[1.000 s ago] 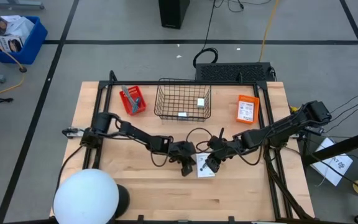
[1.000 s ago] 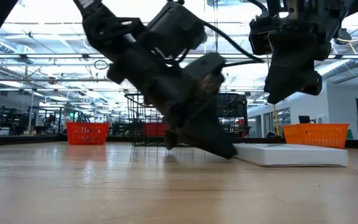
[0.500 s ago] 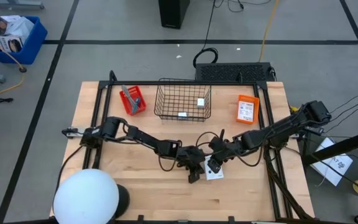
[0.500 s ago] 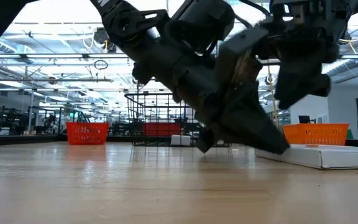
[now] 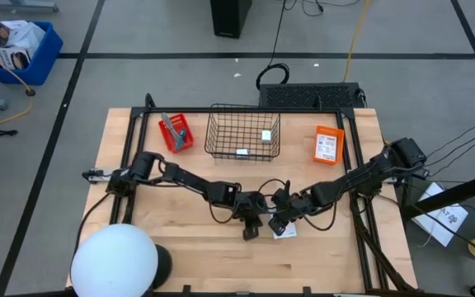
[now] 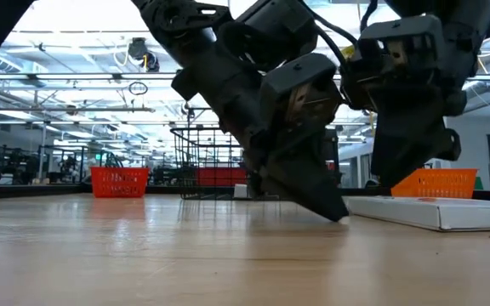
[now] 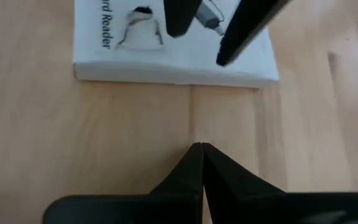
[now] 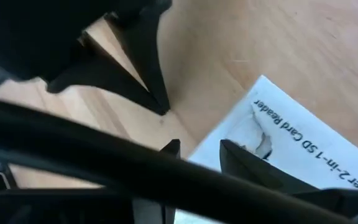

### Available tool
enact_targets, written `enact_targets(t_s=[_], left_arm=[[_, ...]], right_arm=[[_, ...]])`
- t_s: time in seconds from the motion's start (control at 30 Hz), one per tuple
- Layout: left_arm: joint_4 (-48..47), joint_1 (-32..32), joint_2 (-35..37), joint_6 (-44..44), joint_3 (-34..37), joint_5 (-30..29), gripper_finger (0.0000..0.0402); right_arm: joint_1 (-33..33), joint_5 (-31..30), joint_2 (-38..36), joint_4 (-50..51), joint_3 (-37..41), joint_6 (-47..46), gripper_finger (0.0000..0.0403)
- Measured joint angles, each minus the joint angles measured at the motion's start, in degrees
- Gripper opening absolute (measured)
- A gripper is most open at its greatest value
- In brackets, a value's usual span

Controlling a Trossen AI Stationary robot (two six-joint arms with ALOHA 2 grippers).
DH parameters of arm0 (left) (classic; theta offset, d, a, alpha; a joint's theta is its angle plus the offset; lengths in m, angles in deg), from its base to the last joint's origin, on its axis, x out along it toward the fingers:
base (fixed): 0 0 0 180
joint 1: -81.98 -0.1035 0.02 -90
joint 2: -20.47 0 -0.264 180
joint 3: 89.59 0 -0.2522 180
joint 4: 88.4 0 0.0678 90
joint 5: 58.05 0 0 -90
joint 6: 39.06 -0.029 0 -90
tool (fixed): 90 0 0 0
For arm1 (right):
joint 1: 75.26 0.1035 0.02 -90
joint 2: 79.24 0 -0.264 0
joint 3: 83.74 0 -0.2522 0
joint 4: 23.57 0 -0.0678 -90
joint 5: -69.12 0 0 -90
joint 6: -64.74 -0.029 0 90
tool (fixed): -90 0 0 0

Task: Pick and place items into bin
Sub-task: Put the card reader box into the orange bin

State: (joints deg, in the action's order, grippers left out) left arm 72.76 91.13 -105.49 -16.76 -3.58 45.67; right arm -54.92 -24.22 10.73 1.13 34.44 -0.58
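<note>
At mid-bench, my left claw (image 7: 197, 149), pinched empty, flanks the white packet (image 7: 173, 53); right claw (image 8: 197, 149) straddles it narrowly. Next: grip, lift toward the wire bin (image 5: 243, 132).

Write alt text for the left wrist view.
The left gripper, fingers shut to a point, hovers over bare wooden table just short of a flat white printed packet. The right gripper's dark fingers sit over the packet.

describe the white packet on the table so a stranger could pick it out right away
On the wooden table, look below the wire basket, where both arms meet. The flat white packet lies there, under the right pincer; it alone reads "SD Card Reader".
</note>
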Motion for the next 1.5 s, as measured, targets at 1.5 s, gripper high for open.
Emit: enact_targets(t_s=[1.5], left_arm=[[-7.9,-0.4,3.1,-4.8,0.1,-6.0,0.0031]], right_arm=[[-2.5,3.5,8.1,5.3,-2.2,4.7,0.0001]])
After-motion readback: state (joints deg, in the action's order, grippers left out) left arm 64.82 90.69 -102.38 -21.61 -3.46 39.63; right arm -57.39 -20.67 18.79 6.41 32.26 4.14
